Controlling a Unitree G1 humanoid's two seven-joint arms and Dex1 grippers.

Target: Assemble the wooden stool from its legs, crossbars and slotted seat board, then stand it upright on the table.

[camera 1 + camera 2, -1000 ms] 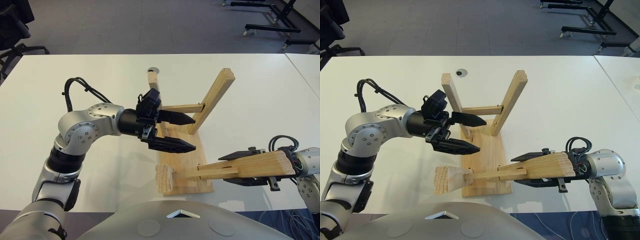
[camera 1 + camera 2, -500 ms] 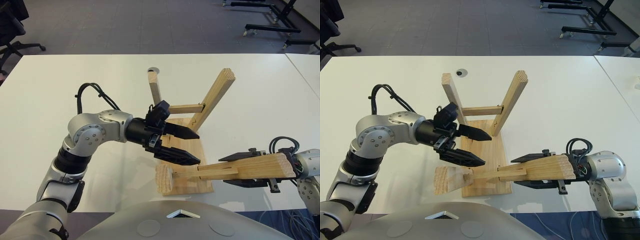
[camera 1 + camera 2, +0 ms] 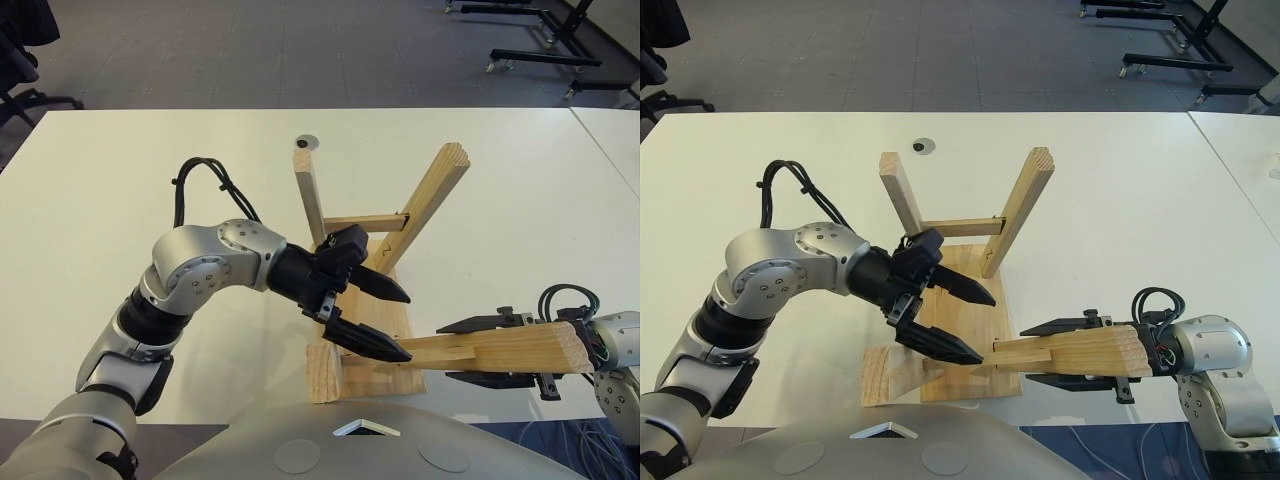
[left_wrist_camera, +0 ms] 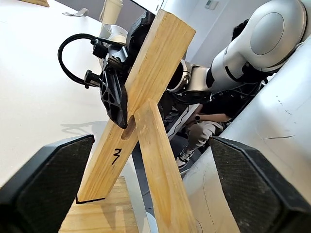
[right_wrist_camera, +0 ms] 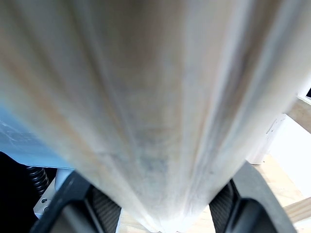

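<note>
- Two upright legs [image 3: 1018,210], joined by a far crossbar [image 3: 960,228], rise from the seat board [image 3: 992,325] just beyond the fingertips of the left gripper [image 3: 986,329].
- We see the seat board lying flat on the table [image 3: 1140,200], directly beneath those fingers.
- We see the left gripper's fingers spread wide and holding nothing, one above the other over the board.
- Just past their tips sits the near crossbar [image 3: 1015,352]. It links the held leg [image 3: 1090,350] to a loose leg [image 3: 888,375] resting at the board's near corner.
- We find the right gripper [image 3: 1026,354] clamped on the held leg, one finger on each side of the wood. The leg stands up from the seat board and leans away from the left fingers.
- We cannot tell whether the lower left fingertip touches the near crossbar.
</note>
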